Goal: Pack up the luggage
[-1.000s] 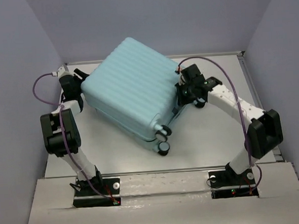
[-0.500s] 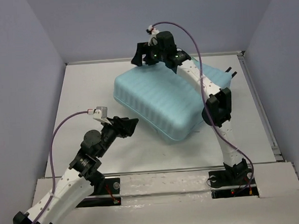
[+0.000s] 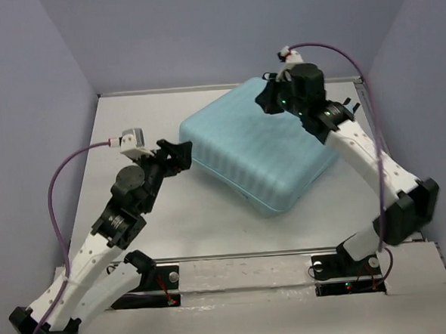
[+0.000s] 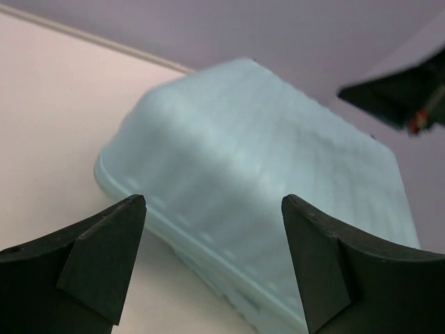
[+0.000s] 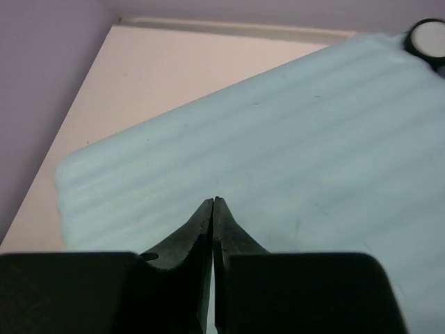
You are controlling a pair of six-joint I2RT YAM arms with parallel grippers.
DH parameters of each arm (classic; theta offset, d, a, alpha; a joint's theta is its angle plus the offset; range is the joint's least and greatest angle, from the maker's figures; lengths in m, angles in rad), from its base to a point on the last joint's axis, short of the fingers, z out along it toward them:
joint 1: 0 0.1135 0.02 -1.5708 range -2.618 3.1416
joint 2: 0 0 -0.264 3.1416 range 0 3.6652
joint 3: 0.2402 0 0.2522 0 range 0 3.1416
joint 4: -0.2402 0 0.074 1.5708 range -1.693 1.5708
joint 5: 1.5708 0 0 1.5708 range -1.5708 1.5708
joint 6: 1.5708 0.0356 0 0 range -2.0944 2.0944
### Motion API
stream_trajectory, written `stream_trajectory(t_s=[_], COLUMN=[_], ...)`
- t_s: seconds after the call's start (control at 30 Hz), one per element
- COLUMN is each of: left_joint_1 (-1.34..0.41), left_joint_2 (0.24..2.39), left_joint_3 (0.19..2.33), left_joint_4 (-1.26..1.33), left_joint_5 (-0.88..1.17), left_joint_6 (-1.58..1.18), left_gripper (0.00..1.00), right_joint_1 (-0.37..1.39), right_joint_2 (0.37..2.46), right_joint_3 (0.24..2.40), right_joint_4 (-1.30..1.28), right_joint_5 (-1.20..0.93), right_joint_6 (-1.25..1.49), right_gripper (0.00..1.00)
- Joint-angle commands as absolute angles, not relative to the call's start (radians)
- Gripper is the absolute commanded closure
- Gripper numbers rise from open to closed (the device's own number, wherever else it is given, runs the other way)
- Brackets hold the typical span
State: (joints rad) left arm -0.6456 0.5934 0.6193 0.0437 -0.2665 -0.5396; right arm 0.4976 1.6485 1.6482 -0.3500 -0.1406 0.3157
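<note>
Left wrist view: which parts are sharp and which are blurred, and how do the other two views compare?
Left wrist view: the luggage is smeared, its grooves barely readable, while the open left gripper has crisp edges. Right wrist view: the shut right gripper is sharp, the luggage behind it slightly soft. Top external view: even light, faint shadows, no glare, everything in focus.

No legible text (anywhere)
</note>
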Motion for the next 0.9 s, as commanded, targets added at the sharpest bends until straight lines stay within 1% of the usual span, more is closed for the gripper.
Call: stream_trajectory(t_s=[0.0, 0.03, 0.07, 0.1, 0.13, 0.2, 0.23, 0.27, 0.3, 0.33, 0.4, 0.43, 0.5, 0.6, 0.63, 0.67, 0.7, 0.73, 0.77, 0.8, 0.87], left_joint_1=[-0.598, -0.565, -0.525, -0.429, -0.381, -0.307, -0.258, -0.239, -0.223, -0.198, -0.183, -0.173, -0.169, -0.167, -0.169, -0.179, -0.186, -0.196, -0.205, -0.216, -0.221], left_joint_2=[0.823, 0.925, 0.981, 1.033, 1.146, 1.262, 1.376, 1.435, 1.547, 1.604, 1.722, 1.837, 1.992, 2.13, 2.149, 2.164, 2.171, 2.163, 2.149, 2.11, 2.044], left_joint_3=[0.843, 0.915, 0.952, 0.989, 1.062, 1.145, 1.24, 1.285, 1.339, 1.455, 1.584, 1.708, 1.864, 1.963, 1.962, 1.954, 1.938, 1.86, 1.808, 1.675, 1.507], left_joint_4=[0.118, 0.129, 0.135, 0.152, 0.159, 0.167, 0.161, 0.161, 0.14, 0.12, 0.033, 0.005, -0.102, -0.152, -0.15, -0.137, -0.123, -0.094, -0.018, 0.036, 0.173], left_joint_5=[-0.436, -0.358, -0.31, -0.24, -0.104, -0.002, 0.085, 0.112, 0.139, 0.194, 0.236, 0.27, 0.296, 0.363, 0.376, 0.405, 0.416, 0.425, 0.433, 0.442, 0.462], left_joint_6=[-0.457, -0.457, -0.466, -0.48, -0.512, -0.529, -0.534, -0.54, -0.548, -0.546, -0.538, -0.522, -0.514, -0.525, -0.525, -0.531, -0.532, -0.537, -0.56, -0.581, -0.642], left_gripper=[0.09, 0.08, 0.08, 0.07, 0.07, 0.08, 0.08, 0.09, 0.09, 0.09, 0.1, 0.11, 0.11, 0.14, 0.14, 0.14, 0.14, 0.14, 0.15, 0.15, 0.16], right_joint_1=[0.428, 0.395, 0.355, 0.26, 0.212, 0.116, 0.036, 0.003, -0.047, -0.07, -0.107, -0.118, -0.129, -0.129, -0.129, -0.129, -0.129, -0.118, -0.083, -0.054, 0.013], right_joint_2=[1.372, 1.285, 1.243, 1.208, 1.154, 1.115, 1.095, 1.095, 1.088, 1.091, 1.117, 1.127, 1.184, 1.245, 1.25, 1.262, 1.276, 1.301, 1.368, 1.409, 1.494], right_joint_3=[1.391, 1.331, 1.268, 1.206, 1.093, 0.996, 0.921, 0.892, 0.865, 0.827, 0.81, 0.79, 0.793, 0.801, 0.789, 0.77, 0.773, 0.781, 0.801, 0.869, 0.949], right_joint_4=[-0.299, -0.31, -0.31, -0.308, -0.31, -0.304, -0.296, -0.29, -0.279, -0.252, -0.242, -0.206, -0.189, -0.12, -0.08, -0.037, -0.013, 0.064, 0.08, 0.08, 0.078], right_joint_5=[0.292, 0.314, 0.319, 0.316, 0.314, 0.314, 0.327, 0.327, 0.33, 0.318, 0.263, 0.246, 0.189, 0.106, 0.065, -0.063, -0.131, -0.194, -0.251, -0.329, -0.382], right_joint_6=[0.342, 0.397, 0.428, 0.46, 0.521, 0.569, 0.606, 0.623, 0.632, 0.65, 0.673, 0.673, 0.676, 0.66, 0.651, 0.643, 0.638, 0.629, 0.62, 0.603, 0.546], right_gripper=[0.93, 0.93, 0.93, 0.93, 0.93, 0.93, 0.93, 0.93, 0.93, 0.93, 0.93, 0.93, 0.93, 0.93, 0.93, 0.93, 0.93, 0.93, 0.93, 0.93, 0.93])
